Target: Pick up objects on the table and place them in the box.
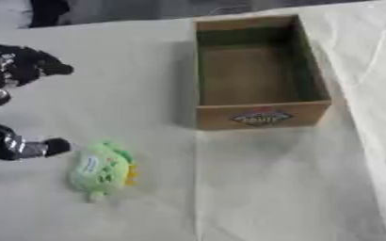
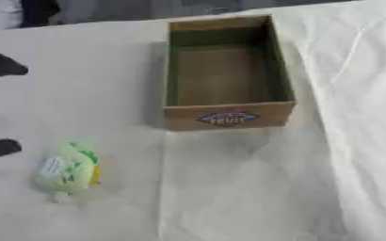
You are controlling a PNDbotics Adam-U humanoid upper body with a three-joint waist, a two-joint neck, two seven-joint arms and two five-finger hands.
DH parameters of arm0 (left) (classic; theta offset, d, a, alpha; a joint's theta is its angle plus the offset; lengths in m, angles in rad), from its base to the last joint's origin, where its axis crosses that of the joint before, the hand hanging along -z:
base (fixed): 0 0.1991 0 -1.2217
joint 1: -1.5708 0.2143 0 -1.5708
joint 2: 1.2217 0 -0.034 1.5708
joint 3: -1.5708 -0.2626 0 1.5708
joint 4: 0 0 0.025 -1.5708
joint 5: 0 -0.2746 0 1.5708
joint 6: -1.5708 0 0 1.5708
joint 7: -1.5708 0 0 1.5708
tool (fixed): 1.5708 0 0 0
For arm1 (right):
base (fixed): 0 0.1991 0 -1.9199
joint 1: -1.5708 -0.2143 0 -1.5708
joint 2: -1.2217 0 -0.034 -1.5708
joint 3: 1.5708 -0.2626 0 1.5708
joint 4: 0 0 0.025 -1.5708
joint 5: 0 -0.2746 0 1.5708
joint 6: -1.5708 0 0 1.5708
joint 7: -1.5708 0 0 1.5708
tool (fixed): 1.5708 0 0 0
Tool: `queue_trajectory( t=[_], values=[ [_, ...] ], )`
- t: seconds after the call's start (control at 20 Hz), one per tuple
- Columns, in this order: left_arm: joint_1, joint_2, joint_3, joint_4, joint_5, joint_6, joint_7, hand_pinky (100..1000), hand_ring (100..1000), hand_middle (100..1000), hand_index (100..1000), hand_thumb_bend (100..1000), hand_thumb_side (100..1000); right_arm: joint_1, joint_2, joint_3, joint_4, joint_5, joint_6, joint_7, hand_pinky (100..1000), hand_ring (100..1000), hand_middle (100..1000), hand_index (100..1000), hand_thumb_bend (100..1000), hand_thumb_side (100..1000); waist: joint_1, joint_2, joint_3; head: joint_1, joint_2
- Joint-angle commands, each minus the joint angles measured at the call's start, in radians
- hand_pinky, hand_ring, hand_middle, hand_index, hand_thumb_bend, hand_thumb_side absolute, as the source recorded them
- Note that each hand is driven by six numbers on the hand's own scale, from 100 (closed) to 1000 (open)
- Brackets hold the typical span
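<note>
One toy [image 1: 102, 170] lies on the tabletop [image 1: 270, 188], a soft green one with a white label and a bit of yellow on its side. It is near the front left, well apart from the box [image 1: 261, 115]. The box stands open farther back and to the right, and as far as you can see inside, it holds nothing.

Several things can go wrong from here. The toy is soft and rounded, so if you close on it from one side only, it can roll or slide away on the white cloth instead of coming up. The cloth itself has folds, and a low finger can drag it and move the toy with it. The way to the box goes up and to the right; if you carry the toy too low, it can hit the near wall of the box and push the box back or drop outside.

Your left hand [image 1: 28, 66] comes in from the left edge and is spread wide and released, holding nothing. One dark part is up beside the far left of the tabletop, and another dark tip [image 1: 54, 147] is just beside the toy, near but apparently not touching it. Your right hand does not show in either view.
</note>
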Motion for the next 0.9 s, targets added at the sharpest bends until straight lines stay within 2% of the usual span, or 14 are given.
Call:
queue_trajectory(
  t=[0.05,0.15,0.2,0.4,0.5,0.55,0.65,0.9],
  values=[
    [-0.028,0.025,0.005,-0.013,0.025,-0.021,-0.161,730,837,798,966,703,820,-0.014,-0.021,-0.003,-0.014,-0.006,0.001,0.004,798,849,654,774,100,1000,-0.002,-0.016,0.002,0.005,-0.013],
    [-0.039,0.02,0.0,-0.013,0.043,-0.025,-0.215,735,840,796,978,696,803,-0.014,-0.019,-0.001,-0.014,-0.006,0.001,0.006,798,849,653,774,100,1000,-0.003,-0.016,0.002,0.009,-0.018],
    [-0.043,0.017,-0.005,-0.013,0.051,-0.026,-0.234,736,839,795,988,729,776,-0.014,-0.019,-0.001,-0.014,-0.007,0.001,0.007,798,848,653,773,100,1000,-0.003,-0.016,0.002,0.012,-0.02],
    [-0.062,0.002,-0.039,-0.013,0.096,-0.021,-0.302,735,842,806,1000,709,732,-0.015,-0.017,0.001,-0.014,-0.008,0.0,0.009,798,848,651,773,100,1000,-0.004,-0.015,-0.001,0.023,-0.031],
    [-0.076,-0.005,-0.052,-0.013,0.11,-0.014,-0.326,733,848,831,1000,672,705,-0.015,-0.016,0.001,-0.014,-0.008,0.0,0.01,798,847,650,772,100,1000,-0.005,-0.015,-0.002,0.025,-0.033],
    [-0.082,-0.01,-0.058,-0.013,0.114,-0.008,-0.336,731,852,851,1000,623,687,-0.015,-0.016,0.001,-0.014,-0.009,0.0,0.011,798,847,650,772,100,1000,-0.004,-0.015,-0.002,0.026,-0.034],
    [-0.09,-0.017,-0.07,-0.013,0.121,0.01,-0.351,726,849,857,1000,583,667,-0.015,-0.015,0.002,-0.014,-0.009,0.0,0.012,798,847,649,771,100,1000,-0.004,-0.015,-0.003,0.028,-0.036],
    [-0.111,-0.036,-0.107,-0.013,0.168,0.068,-0.379,716,836,835,1000,586,649,-0.013,-0.013,0.004,-0.014,-0.01,0.001,0.016,799,848,646,768,100,1000,-0.002,-0.013,-0.008,0.033,-0.037]
  ],
)
